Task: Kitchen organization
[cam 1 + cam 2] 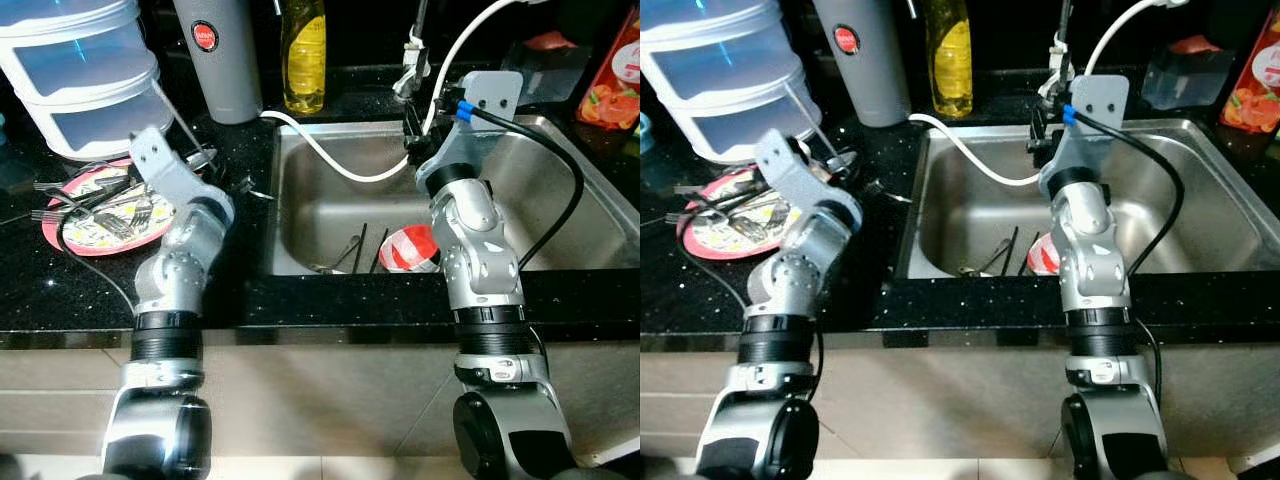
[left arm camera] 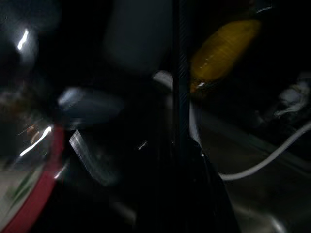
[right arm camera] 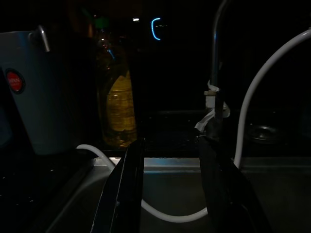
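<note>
The right gripper (image 3: 167, 189) hung over the back of the sink (image 1: 560, 160), its two black fingers (image 3: 121, 194) parted with nothing between them, pointing toward the tap (image 3: 216, 73) at the sink's rear rim. A white hose (image 1: 330, 160) ran just below the fingers, looping from the table (image 1: 100, 290) across the back of the basin and up beside the tap. Down on the sink floor, toward its front wall, lay a red and white cup (image 1: 410, 250) on its side and a few dark utensils (image 1: 355, 250) just beside it.

The left gripper (image 1: 845, 160) was out over the black table to the left of the sink, near the rim; I cannot tell whether its fingers were parted or together, since the left wrist view was dark and blurred. Just beside it, further from the sink, sat a red-rimmed plate (image 1: 60, 235) carrying a heap of forks (image 1: 110, 205). Behind the plate stood a stack of clear tubs (image 1: 80, 80). A grey canister (image 1: 220, 60) with a red badge stood at the sink's back left corner, and a yellow bottle (image 1: 305, 55) of liquid stood next to it, behind the sink's rear rim. A red carton (image 1: 615, 70) stood at the sink's far right corner.
</note>
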Available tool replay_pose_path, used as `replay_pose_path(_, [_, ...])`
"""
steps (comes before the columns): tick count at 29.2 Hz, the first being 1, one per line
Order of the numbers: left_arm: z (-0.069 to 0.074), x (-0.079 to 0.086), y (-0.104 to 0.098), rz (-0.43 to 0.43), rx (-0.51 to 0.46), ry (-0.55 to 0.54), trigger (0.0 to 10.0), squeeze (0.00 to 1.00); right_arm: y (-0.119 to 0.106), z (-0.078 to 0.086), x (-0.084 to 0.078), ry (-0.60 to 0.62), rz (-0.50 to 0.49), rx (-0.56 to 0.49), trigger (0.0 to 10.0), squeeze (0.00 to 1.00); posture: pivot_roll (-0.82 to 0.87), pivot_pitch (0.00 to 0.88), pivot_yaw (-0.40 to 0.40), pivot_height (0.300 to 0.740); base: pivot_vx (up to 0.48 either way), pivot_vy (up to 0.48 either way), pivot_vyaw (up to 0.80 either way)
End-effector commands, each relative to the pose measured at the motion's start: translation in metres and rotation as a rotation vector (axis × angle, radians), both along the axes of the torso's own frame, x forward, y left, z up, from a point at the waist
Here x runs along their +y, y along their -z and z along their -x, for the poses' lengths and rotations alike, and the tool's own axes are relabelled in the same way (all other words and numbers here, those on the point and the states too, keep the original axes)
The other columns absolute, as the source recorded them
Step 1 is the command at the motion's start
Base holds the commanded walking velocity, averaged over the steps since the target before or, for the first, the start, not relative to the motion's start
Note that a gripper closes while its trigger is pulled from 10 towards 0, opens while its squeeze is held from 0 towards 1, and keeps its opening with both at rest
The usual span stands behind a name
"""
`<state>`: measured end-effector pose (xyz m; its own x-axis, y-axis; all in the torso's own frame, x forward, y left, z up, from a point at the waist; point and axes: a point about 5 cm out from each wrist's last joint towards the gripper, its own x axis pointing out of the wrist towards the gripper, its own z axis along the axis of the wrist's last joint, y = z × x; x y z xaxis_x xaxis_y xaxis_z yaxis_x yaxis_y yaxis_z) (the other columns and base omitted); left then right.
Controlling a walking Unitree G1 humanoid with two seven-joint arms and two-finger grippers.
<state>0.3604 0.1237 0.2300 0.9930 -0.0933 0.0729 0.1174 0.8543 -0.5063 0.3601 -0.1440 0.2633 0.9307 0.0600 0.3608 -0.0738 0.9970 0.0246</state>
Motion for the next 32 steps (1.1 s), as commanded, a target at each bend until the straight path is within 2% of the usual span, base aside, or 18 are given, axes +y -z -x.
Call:
replay_pose_path(1, [0.002, -0.005, -0.011, -0.144, -0.067, 0.023, 10.0, 0.00, 0.000, -0.002, 0.004, -0.018, -0.001, 0.006, 10.0, 0.00, -0.05, 0.000, 0.065, 0.740, 0.000, 0.000, 0.00])
replay_pose_path(3, [0.002, -0.019, -0.014, -0.309, -0.083, 0.092, 10.0, 0.00, 0.000, -0.002, 0.004, -0.018, -0.001, 0.006, 10.0, 0.00, -0.05, 0.000, 0.065, 0.740, 0.000, 0.000, 0.00])
replay_pose_path(4, [0.002, -0.019, -0.014, -0.309, -0.083, 0.092, 10.0, 0.00, 0.000, -0.002, 0.004, -0.018, -0.001, 0.006, 10.0, 0.00, -0.05, 0.000, 0.065, 0.740, 0.000, 0.000, 0.00])
replay_pose_path(6, [0.003, -0.031, -0.011, -0.410, -0.078, 0.177, 10.0, 0.00, 0.000, -0.002, 0.004, -0.017, -0.002, 0.006, 10.0, 0.00, -0.05, 0.000, 0.067, 0.740, 0.000, 0.000, 0.00])
replay_pose_path(9, [0.004, -0.044, -0.001, -0.439, -0.041, 0.281, 10.0, 0.00, 0.000, -0.002, 0.004, -0.016, -0.004, 0.005, 10.0, 0.00, -0.05, 0.000, 0.071, 0.740, 0.000, 0.000, 0.00])
replay_pose_path(11, [0.004, -0.044, -0.001, -0.439, -0.041, 0.281, 10.0, 0.00, 0.000, -0.002, 0.004, -0.016, -0.004, 0.005, 10.0, 0.00, -0.05, 0.000, 0.071, 0.740, 0.000, 0.000, 0.00])
replay_pose_path(12, [0.004, -0.050, 0.004, -0.444, -0.024, 0.323, 10.0, 0.36, 0.000, -0.002, 0.004, -0.014, -0.005, 0.005, 10.0, 0.00, -0.05, 0.000, 0.072, 0.740, 0.000, 0.000, 0.00])
replay_pose_path(13, [0.004, -0.050, 0.004, -0.444, -0.024, 0.323, 10.0, 0.36, 0.000, -0.002, 0.004, -0.014, -0.005, 0.005, 10.0, 0.00, -0.05, 0.000, 0.072, 0.740, 0.000, 0.000, 0.00])
replay_pose_path(14, [0.006, -0.056, 0.011, -0.437, -0.001, 0.361, 10.0, 1.00, 0.000, -0.002, 0.004, -0.011, -0.006, 0.005, 10.0, 0.00, -0.06, 0.000, 0.078, 0.740, 0.000, 0.000, 0.00])
replay_pose_path(18, [0.012, -0.063, 0.022, -0.398, 0.019, 0.407, 10.0, 1.00, 0.001, 0.000, 0.002, -0.001, -0.008, 0.006, 10.0, 0.00, -0.06, 0.000, 0.080, 0.740, 0.000, 0.000, 0.00])
replay_pose_path(20, [0.019, -0.058, 0.002, -0.314, -0.136, 0.377, 10.0, 1.00, 0.002, 0.000, 0.001, 0.001, -0.010, 0.008, 10.0, 0.00, -0.05, 0.000, 0.078, 0.740, 0.000, 0.000, 0.00])
replay_pose_path(21, [0.022, -0.054, -0.006, -0.280, -0.191, 0.362, 10.0, 0.34, 0.002, 0.000, 0.001, 0.001, -0.011, 0.008, 10.0, 0.00, -0.05, 0.000, 0.077, 0.740, 0.000, 0.000, 0.00])
replay_pose_path(22, [0.023, -0.049, -0.012, -0.270, -0.225, 0.328, 10.0, 0.00, 0.002, 0.000, 0.002, -0.001, -0.012, 0.009, 10.0, 0.00, -0.05, 0.000, 0.077, 0.740, 0.000, 0.000, 0.00])
replay_pose_path(28, [0.021, -0.035, -0.018, -0.302, -0.246, 0.223, 10.0, 0.00, 0.002, -0.001, 0.006, -0.015, -0.016, 0.010, 10.0, 0.00, -0.03, 0.000, 0.072, 0.740, 0.000, 0.000, 0.00])
replay_pose_path(29, [0.020, -0.028, -0.019, -0.331, -0.241, 0.163, 10.0, 0.00, 0.002, -0.001, 0.008, -0.022, -0.018, 0.007, 10.0, 0.00, -0.03, 0.000, 0.072, 0.740, 0.000, 0.000, 0.00])
replay_pose_path(30, [0.015, -0.016, -0.014, -0.353, -0.166, 0.077, 10.0, 0.00, 0.001, -0.001, 0.010, -0.039, -0.021, -0.001, 10.0, 0.00, -0.02, 0.000, 0.069, 0.740, 0.000, 0.000, 0.00])
replay_pose_path(31, [0.011, -0.001, -0.001, -0.286, -0.040, -0.008, 10.0, 0.00, 0.000, 0.000, 0.012, -0.055, -0.023, -0.009, 10.0, 0.00, -0.02, 0.000, 0.068, 0.740, 0.000, 0.000, 0.00])
replay_pose_path(32, [0.011, -0.001, -0.001, -0.286, -0.040, -0.008, 10.0, 0.00, 0.000, 0.000, 0.012, -0.055, -0.023, -0.009, 10.0, 0.00, -0.02, 0.000, 0.068, 0.740, 0.000, 0.000, 0.00])
